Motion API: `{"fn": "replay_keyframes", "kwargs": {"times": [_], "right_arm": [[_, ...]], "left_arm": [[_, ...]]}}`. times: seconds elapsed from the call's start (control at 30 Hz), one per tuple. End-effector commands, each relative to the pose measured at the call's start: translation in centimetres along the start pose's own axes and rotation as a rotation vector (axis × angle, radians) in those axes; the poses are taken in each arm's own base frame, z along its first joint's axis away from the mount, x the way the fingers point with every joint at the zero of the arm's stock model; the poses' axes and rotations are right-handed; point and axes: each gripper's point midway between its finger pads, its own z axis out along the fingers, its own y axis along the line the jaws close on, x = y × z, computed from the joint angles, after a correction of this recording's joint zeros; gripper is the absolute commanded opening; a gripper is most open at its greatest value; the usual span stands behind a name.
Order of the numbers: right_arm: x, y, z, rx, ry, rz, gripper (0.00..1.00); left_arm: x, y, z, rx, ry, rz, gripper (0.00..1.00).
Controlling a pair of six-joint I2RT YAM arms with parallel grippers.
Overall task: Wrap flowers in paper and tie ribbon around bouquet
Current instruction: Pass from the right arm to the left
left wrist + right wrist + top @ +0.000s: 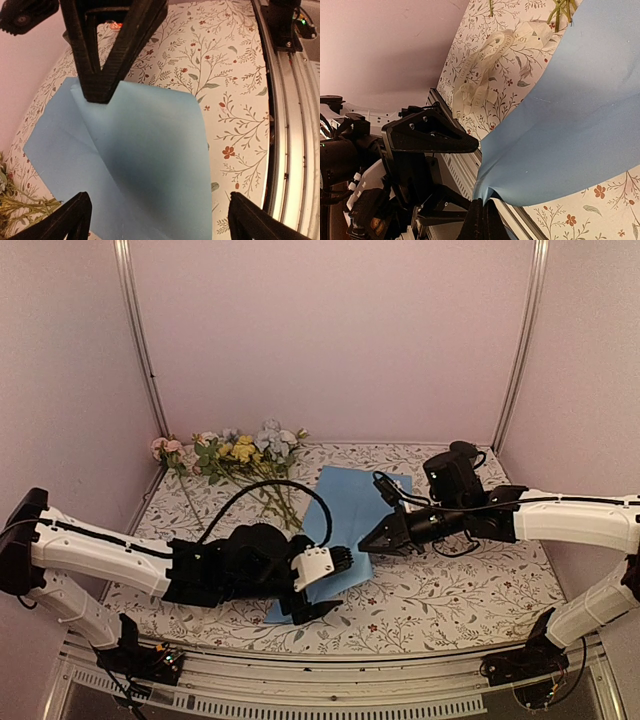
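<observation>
Right claw (481, 216) is pressing together on a corner of the paper (580, 115), holding that corner raised off the tabletop (450, 595). The rest of the light blue sheet is lying flat mid-table. Left claw (160, 210) is hovering over the paper, fingers (75, 217) spread wide and gripping nothing. Flowers (240, 452) are lying far left, stems reaching the paper's edge. Ribbon (487, 65) is sitting bunched on the tabletop beside the paper.
</observation>
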Motion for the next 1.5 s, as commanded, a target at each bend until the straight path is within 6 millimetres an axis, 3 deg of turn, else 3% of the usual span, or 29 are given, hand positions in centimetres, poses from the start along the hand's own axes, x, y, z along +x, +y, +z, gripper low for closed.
{"fn": "replay_keyframes", "kwargs": {"times": [0.0,0.1,0.2,0.3,0.43,0.47,0.6,0.83,0.93,1.1,1.47], "right_arm": [[-1.0,1.9,-0.8,-0.03,-0.031,-0.032,0.0],[-0.9,2.0,-0.8,-0.033,-0.027,-0.033,0.0],[-0.8,1.8,-0.8,-0.03,-0.025,-0.032,0.0],[-0.7,1.7,-0.9,-0.026,-0.029,-0.034,0.02],[-0.7,2.0,-1.3,-0.031,-0.039,-0.054,0.24],[-0.8,1.9,-1.6,-0.029,-0.048,-0.058,0.31],[-1.3,0.2,-3.4,-0.013,-0.092,-0.055,0.4],[-1.0,-1.2,-6.4,-0.017,-0.127,-0.082,0.5],[-0.6,-2.5,-6.4,0.016,-0.113,-0.066,0.5],[-0.7,-2.6,-6.6,0.033,-0.102,-0.122,0.52],[-3.7,-3.6,-6.6,0.05,-0.204,-0.069,0.68]], "left_arm": [[0.3,-0.1,1.1,-0.04,0.044,0.056,0.96],[0.5,2.0,1.7,-0.165,0.072,0.057,0.89],[-0.5,2.0,1.6,-0.161,0.036,0.036,0.72],[-1.1,0.8,1.3,-0.089,-0.024,0.015,0.41],[-1.4,0.5,0.8,-0.062,-0.075,-0.046,0.01],[-1.4,0.7,0.7,-0.066,-0.084,-0.067,0.0],[-1.4,1.7,0.1,-0.065,-0.126,-0.162,0.0],[-2.0,1.4,-1.7,0.016,-0.25,-0.293,0.0],[-2.2,1.4,-2.6,0.046,-0.296,-0.335,0.0],[-2.0,1.8,-3.4,0.047,-0.323,-0.374,0.0],[-0.8,1.4,-3.2,0.053,-0.299,-0.385,0.0]]}}
